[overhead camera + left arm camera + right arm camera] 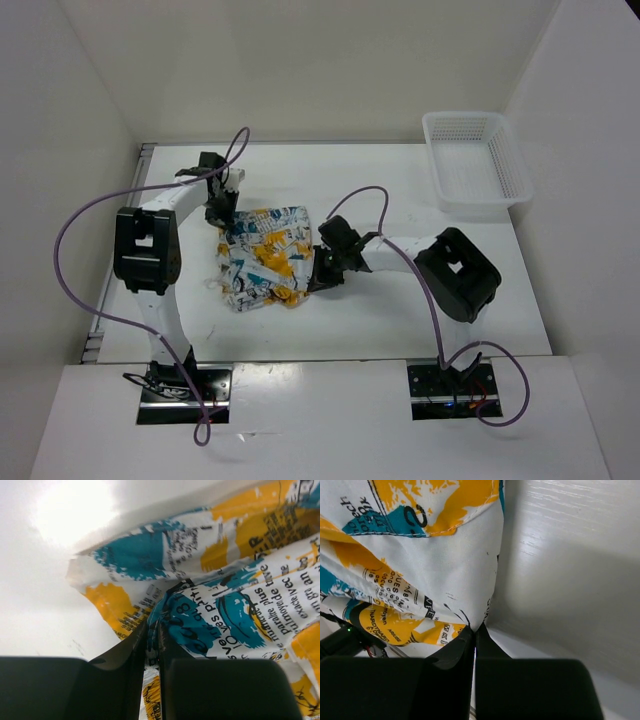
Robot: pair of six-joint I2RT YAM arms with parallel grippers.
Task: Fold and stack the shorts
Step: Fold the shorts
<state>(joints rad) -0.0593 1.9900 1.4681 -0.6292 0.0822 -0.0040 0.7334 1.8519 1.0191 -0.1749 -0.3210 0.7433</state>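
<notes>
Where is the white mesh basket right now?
In the top view, the basket sits at the far right corner of the table, apart from the shorts.

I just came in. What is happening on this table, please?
Two robot arms are working on one pair of printed shorts in the middle of the table. The left hand is shut on the fabric at the far left corner, and the right hand is shut on the right edge. The shorts are wrinkled and not yet neatly folded. A white basket stands at the far right corner, untouched.
</notes>
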